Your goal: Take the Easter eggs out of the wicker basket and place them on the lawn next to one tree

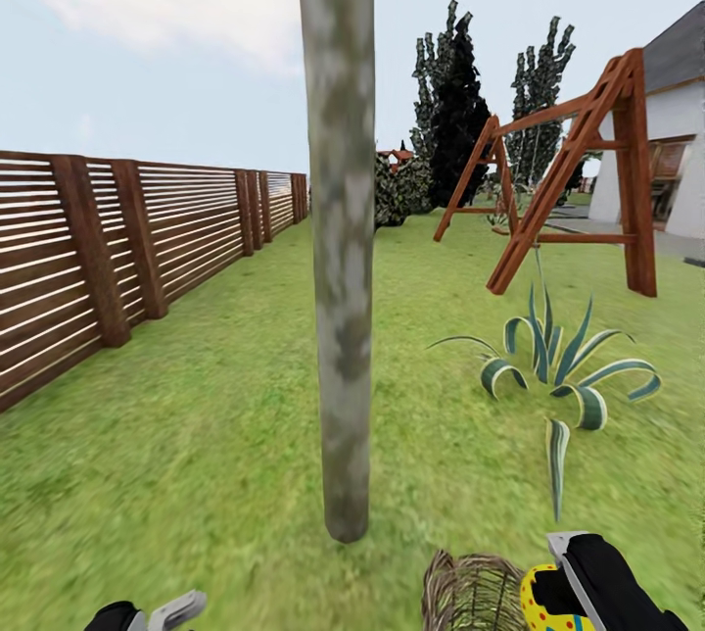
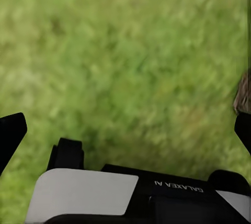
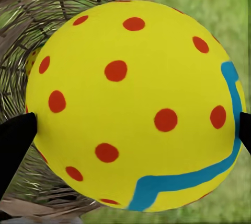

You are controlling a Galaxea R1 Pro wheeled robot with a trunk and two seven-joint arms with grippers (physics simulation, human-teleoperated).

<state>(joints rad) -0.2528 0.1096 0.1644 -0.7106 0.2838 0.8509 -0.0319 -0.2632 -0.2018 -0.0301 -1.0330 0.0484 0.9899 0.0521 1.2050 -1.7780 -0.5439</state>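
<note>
The yellow red-dotted Easter egg (image 3: 136,104) is sitting clamped in the right gripper (image 1: 563,587) beside the brown woven wicker basket (image 1: 473,594); left gripper (image 2: 125,130) is hanging apart, empty. Smooth, rounded, probably slippery: gripping its middle seems safest.

The right pincer (image 1: 548,602), low at the head view's right, has its black fingers clamped against both sides of an Easter egg (image 3: 133,104). The left pincer (image 1: 157,611), low at the left, hangs with fingers spread wide, holding nothing.
</note>
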